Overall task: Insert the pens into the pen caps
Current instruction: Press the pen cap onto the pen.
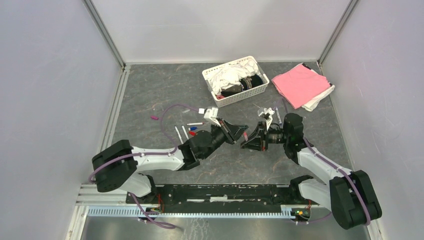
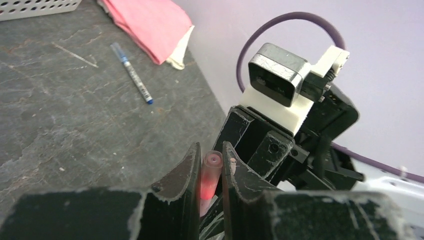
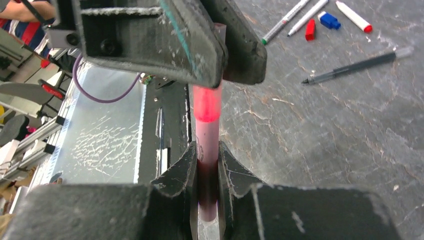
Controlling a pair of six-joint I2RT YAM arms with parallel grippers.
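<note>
- Your left gripper (image 2: 210, 150) has its fingers pinched narrow on what looks like the pink cap (image 2: 214, 161). The right gripper (image 3: 206, 150) is clamped on the pinkish pen (image 3: 206, 137) by the barrel. That way each piece is steadied, nose to nose above the surface (image 1: 150, 90).
- Pen and cap sit on one line mid-surface. My guess is the cap's partly on, but I can't tell if it's fully seated.
- Spare pens (image 1: 178, 134) and loose caps (image 1: 192, 133) lie at 9 o'clock of the grippers, and the basket (image 1: 245, 95) is at 12, well out of the way.
</note>
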